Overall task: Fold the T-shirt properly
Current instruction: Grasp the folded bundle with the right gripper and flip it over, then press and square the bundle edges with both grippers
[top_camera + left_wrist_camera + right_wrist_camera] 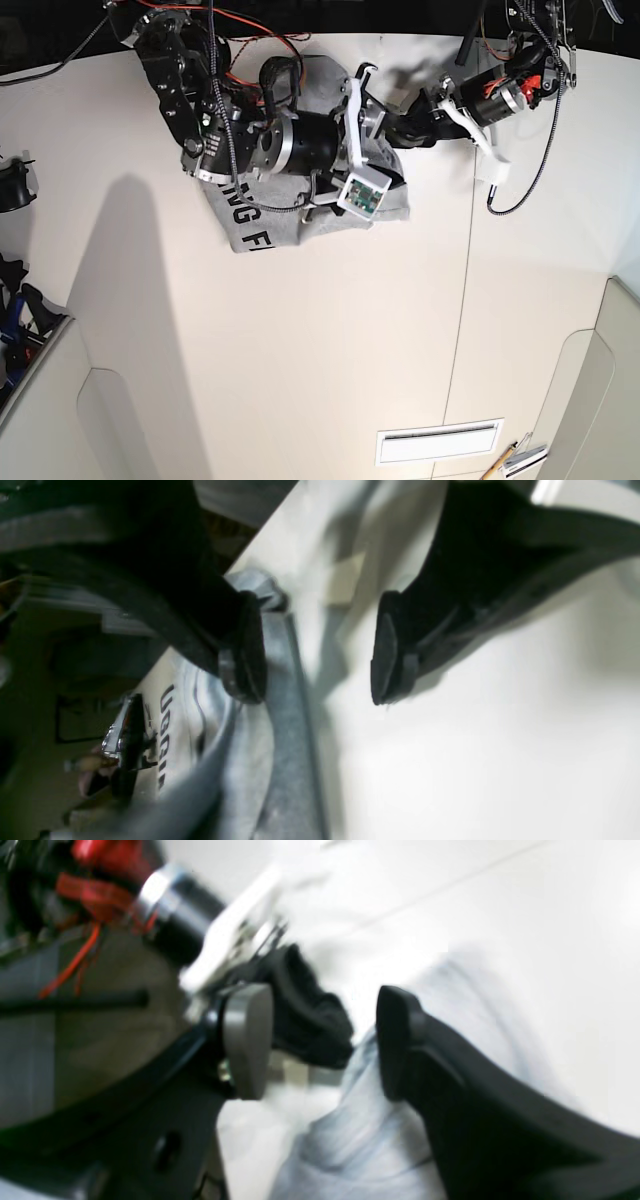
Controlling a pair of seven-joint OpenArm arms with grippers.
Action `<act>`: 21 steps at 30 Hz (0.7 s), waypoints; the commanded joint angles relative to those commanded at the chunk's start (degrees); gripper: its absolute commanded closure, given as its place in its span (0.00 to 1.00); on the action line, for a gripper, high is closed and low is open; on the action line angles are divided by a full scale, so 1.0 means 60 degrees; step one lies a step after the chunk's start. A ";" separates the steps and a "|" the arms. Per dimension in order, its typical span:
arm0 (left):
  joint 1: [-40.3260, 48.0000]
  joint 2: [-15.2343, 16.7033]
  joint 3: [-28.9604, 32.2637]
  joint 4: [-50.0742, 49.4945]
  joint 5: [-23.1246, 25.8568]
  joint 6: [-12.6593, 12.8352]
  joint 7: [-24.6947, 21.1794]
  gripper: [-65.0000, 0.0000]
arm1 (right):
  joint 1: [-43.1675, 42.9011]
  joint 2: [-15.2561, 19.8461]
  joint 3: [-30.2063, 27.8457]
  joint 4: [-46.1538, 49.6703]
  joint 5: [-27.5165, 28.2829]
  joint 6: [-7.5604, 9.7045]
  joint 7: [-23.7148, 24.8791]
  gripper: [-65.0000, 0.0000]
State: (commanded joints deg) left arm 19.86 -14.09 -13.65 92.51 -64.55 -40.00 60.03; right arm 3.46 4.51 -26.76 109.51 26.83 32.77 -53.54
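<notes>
The heather-grey T-shirt [262,226] lies bunched at the far middle of the white table [330,340], with black block lettering showing on its near-left part. Both arms reach over it. My right gripper [388,172] is open at the shirt's right edge. In the right wrist view grey cloth [350,1140] lies between and below the spread jaws of the right gripper [320,1040]. My left gripper [397,130] is open just beside it. In the left wrist view the left gripper [317,665] has one finger [245,650] over the shirt's edge [282,720] and the other over bare table.
A table seam runs near to far right of the middle [462,300]. A white vent grille [438,442] and a pencil [500,462] lie near the front. A black object [10,185] sits at the left edge. Red and black cables [250,30] hang at the back.
</notes>
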 joint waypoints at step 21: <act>0.0025 -0.0066 0.1242 0.3071 -0.0772 0.0000 0.1632 0.94 | 0.0404 0.0062 0.5504 -0.0605 -0.0062 -0.0004 0.1224 1.00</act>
State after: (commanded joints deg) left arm 20.01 -14.48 -6.20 110.93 -69.19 -40.00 69.82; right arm 5.89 4.89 6.26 105.89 26.46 32.75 -46.19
